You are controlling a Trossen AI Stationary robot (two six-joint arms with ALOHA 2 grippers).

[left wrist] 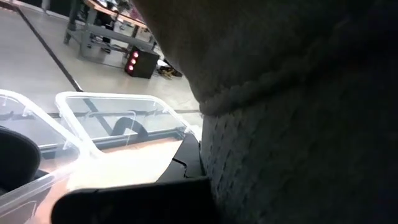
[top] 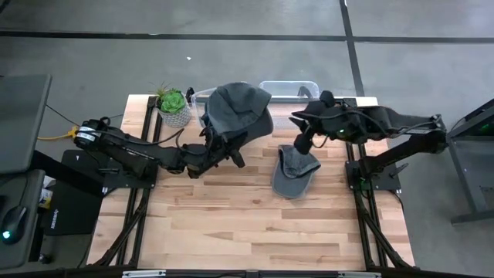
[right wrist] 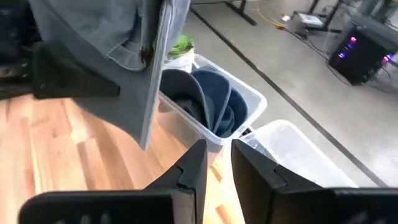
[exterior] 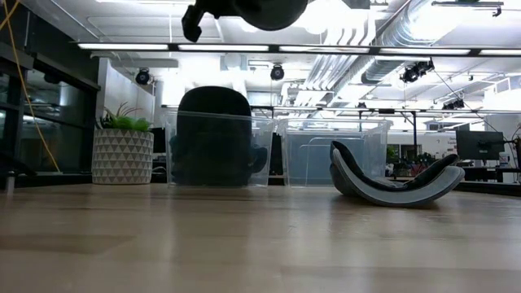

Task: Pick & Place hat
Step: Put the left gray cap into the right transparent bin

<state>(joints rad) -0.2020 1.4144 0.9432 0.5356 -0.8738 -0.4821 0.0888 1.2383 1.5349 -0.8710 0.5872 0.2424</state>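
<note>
Left fingers (top: 224, 147) clamped on raised hat (top: 239, 110).

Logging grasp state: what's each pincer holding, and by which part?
Left pincer holds a grey cap by its lower edge, lifted off the table. Right pincer holds nothing, open above the other grey cap.

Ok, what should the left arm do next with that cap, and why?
Probably bring it over the bin, lower it and let go: the left gripper holds the grey cap raised in front of the clear bin, which already holds hats.
</note>
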